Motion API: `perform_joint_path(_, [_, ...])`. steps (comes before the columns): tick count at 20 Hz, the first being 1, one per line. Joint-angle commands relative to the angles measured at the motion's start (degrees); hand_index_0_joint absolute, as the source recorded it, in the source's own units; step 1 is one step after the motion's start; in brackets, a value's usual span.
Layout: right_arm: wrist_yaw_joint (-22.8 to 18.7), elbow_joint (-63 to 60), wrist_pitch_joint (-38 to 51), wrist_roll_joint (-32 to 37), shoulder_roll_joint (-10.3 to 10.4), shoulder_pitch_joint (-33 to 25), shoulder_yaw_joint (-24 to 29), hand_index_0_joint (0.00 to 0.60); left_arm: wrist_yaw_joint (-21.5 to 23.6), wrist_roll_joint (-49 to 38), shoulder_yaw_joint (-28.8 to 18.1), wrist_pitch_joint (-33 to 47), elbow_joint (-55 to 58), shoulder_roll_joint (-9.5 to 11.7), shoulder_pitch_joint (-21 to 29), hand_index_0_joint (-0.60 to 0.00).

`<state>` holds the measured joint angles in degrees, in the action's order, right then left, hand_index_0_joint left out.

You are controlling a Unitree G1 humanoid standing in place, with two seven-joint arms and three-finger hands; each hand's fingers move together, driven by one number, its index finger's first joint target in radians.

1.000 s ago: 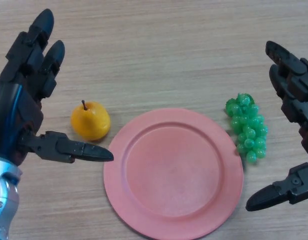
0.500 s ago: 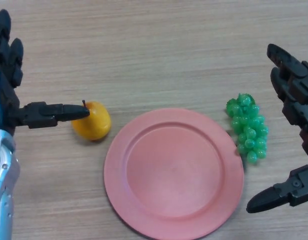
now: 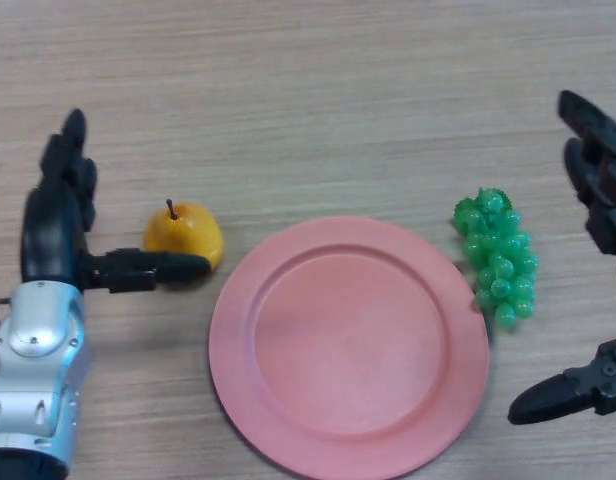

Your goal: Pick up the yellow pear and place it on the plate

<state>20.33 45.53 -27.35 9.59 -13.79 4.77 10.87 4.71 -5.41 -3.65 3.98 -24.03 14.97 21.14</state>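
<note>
Two black robot hands are showing at the edges of the head view, and only the left hand (image 3: 54,225) is working near the small yellow pear with its brown stem (image 3: 183,238), which is sitting on the pale wood-grain desk (image 3: 318,100) just beside the left rim of the round pink plate (image 3: 348,345). The left hand is lying open, its fingers (image 3: 68,160) pointing up the desk away from the fruit while its thumb is reaching across the pear's near side, still above it; nothing is curling round the pear yet. The risk, as I am judging it, is lying in a one-sided contact: if only the thumb comes against a rounded fruit, any push is likely sending it rolling away up the desk instead of into the palm, and a closing grasp may be pinching it off-centre and squirting it out. The right hand (image 3: 598,290) is hanging open, thumb and fingers spread wide, near the bunch of green plastic grapes (image 3: 496,258), well apart from the pear.
</note>
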Motion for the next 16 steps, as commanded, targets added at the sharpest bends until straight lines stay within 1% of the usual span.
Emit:
perform_joint_path(1, [0.1, 3.5, 7.0, 3.2, -0.9, -0.4, 3.6, 0.000, -0.3, 0.8, -1.1, 11.2, 0.1, 0.8, 4.3, 0.000])
perform_joint_path(4, [-0.4, 3.3, 7.0, 4.1, -0.6, -0.1, 4.6, 0.000, 1.2, 3.7, 0.2, 14.4, -7.5, 0.1, 7.3, 0.000])
perform_joint_path(5, [-0.7, 3.7, 6.5, 5.0, -0.5, -0.2, 5.0, 0.000, 0.7, 4.1, 0.4, 14.7, -8.9, 0.1, 7.9, 0.000])
perform_joint_path(6, [-0.9, 3.8, 6.5, 5.5, -0.5, -0.1, 5.6, 0.000, 0.9, 4.2, 0.4, 16.8, -11.6, -0.5, 9.0, 0.000])
perform_joint_path(8, [-1.4, 4.1, 7.7, 6.2, -0.3, 0.3, 6.6, 0.000, 0.4, 3.8, 0.6, 18.5, -14.6, -0.9, 10.3, 0.000])
perform_joint_path(10, [-2.0, 4.4, 7.9, 7.1, -0.3, 0.2, 7.8, 0.000, 0.9, 3.2, 0.4, 21.9, -18.9, -1.6, 11.7, 0.000])
perform_joint_path(12, [-2.3, 4.4, 7.8, 6.7, -0.6, 0.4, 7.7, 0.000, 1.7, 2.7, 0.3, 22.1, -21.9, -1.9, 12.9, 0.000])
perform_joint_path(13, [-2.2, 4.4, 7.9, 6.6, -0.6, 0.4, 7.7, 0.000, 1.9, 2.8, 0.4, 22.4, -22.3, -2.0, 13.1, -0.100])
perform_joint_path(14, [-2.1, 4.5, 8.0, 6.5, -0.6, 0.5, 7.9, 0.000, 2.4, 2.8, 0.3, 23.1, -23.2, -2.1, 13.4, -0.251])
perform_joint_path(15, [-2.0, 4.6, 8.1, 6.5, -0.6, 0.7, 8.1, 0.000, 3.1, 2.8, 0.3, 23.8, -24.1, -2.3, 13.8, -0.350])
perform_joint_path(16, [-1.7, 4.9, 7.9, 6.6, -0.7, 0.9, 8.8, 0.000, 4.3, 2.7, 0.2, 25.0, -25.4, -2.6, 14.4, -0.500])
